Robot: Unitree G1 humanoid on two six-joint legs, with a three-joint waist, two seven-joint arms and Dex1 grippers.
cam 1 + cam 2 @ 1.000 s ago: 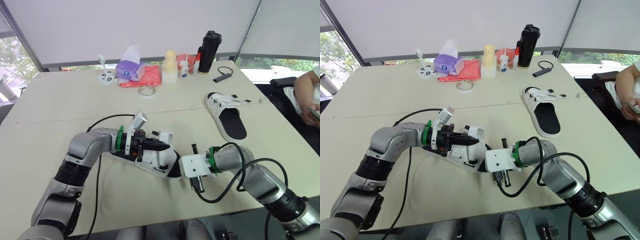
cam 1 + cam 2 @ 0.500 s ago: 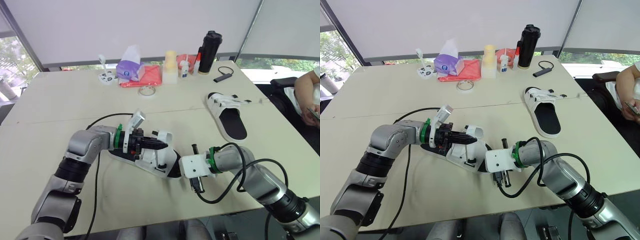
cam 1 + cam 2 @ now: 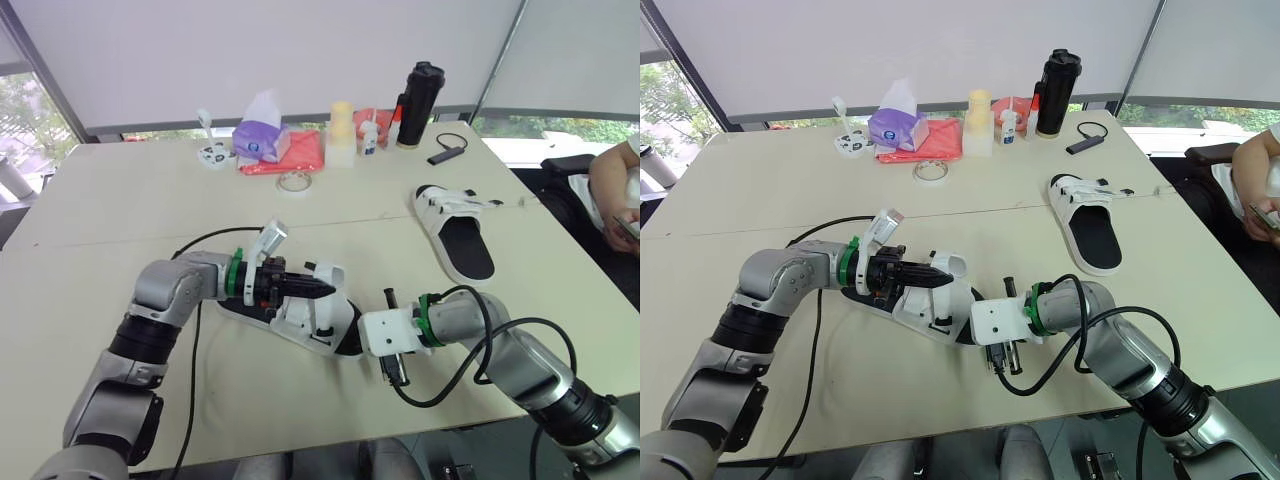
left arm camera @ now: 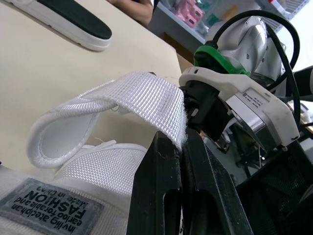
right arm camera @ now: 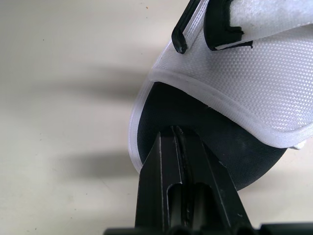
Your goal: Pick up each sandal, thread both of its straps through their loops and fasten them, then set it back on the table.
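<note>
The left pincer (image 4: 182,139) nips the strap (image 4: 142,95) of the sandal (image 3: 315,322) by its very edge. The right pincer (image 5: 177,134), closed, braces the toe (image 5: 205,122). That strap could slip free.

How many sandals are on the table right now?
2. The near sandal lies between the claws, its strap pinched by the left claw, the right claw at its sole's end. The far sandal lies untouched toward the robot's right.

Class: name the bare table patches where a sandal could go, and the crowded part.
Bare: the wide stretch between the tape roll and the held sandal; the left side beyond that sandal. Crowded: the far edge, tissue box to black bottle.
</note>
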